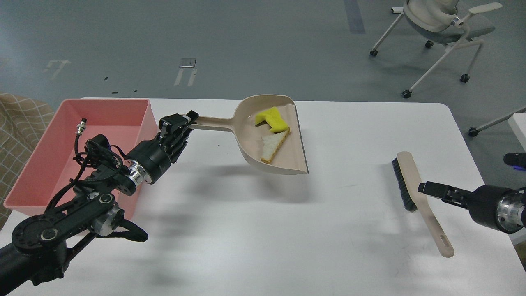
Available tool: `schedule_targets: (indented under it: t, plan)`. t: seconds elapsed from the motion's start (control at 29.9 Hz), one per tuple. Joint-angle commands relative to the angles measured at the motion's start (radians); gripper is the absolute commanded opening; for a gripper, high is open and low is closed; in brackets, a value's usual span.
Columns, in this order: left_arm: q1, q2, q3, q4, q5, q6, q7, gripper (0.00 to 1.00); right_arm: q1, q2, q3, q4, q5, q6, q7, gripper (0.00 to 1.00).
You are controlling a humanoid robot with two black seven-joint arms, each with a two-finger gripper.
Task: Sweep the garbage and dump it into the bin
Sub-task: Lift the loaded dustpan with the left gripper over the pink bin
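Toward the table's far side, our left gripper clamps the dustpan handle, lifted clear of the table and near level so the yellow sponge and bread slice stay put. Pink bin sits beside it. Right gripper holds the brush handle, parked well apart.
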Motion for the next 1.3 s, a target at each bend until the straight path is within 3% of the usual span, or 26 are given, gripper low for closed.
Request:
schedule_targets:
  t: [0.0,0.17,0.23,0.3,0.4,0.57,0.77,1.04,1.27]
  plan:
    - [0.0,0.016,-0.009,0.0,-0.019,-0.001,-0.002,0.0,-0.002,0.035,0.128,0.001,0.019,0.0,0.001,0.92]
    - [0.002,0.035,-0.035,-0.002,-0.03,-0.001,-0.002,0.0,0.004,0.223,0.294,-0.007,0.05,0.0,0.001,0.94]
    - [0.006,0.036,-0.053,-0.003,-0.044,-0.003,-0.002,0.0,0.007,0.337,0.369,-0.01,0.053,0.0,0.001,0.96]
    - [0.005,0.052,-0.064,-0.005,-0.05,-0.009,-0.002,0.0,0.012,0.522,0.432,-0.037,0.06,0.0,-0.001,0.96]
    - [0.006,0.078,-0.072,-0.011,-0.052,-0.015,-0.002,0.0,0.014,0.659,0.475,-0.062,0.073,0.0,-0.001,0.96]
    - [0.023,0.134,-0.107,-0.025,-0.093,-0.035,-0.005,0.0,0.017,0.8,0.527,-0.103,0.137,0.0,-0.001,0.96]
    - [0.063,0.173,-0.162,-0.025,-0.131,-0.043,-0.005,0.0,0.046,0.814,0.527,-0.152,0.35,0.0,-0.001,0.96]
    - [0.132,0.251,-0.247,-0.041,-0.142,-0.07,-0.005,0.0,0.043,0.814,0.543,-0.177,0.378,0.0,0.004,0.96]
    - [0.209,0.322,-0.316,-0.044,-0.182,-0.087,-0.005,0.0,0.041,0.814,0.558,-0.203,0.398,0.0,0.035,0.96]
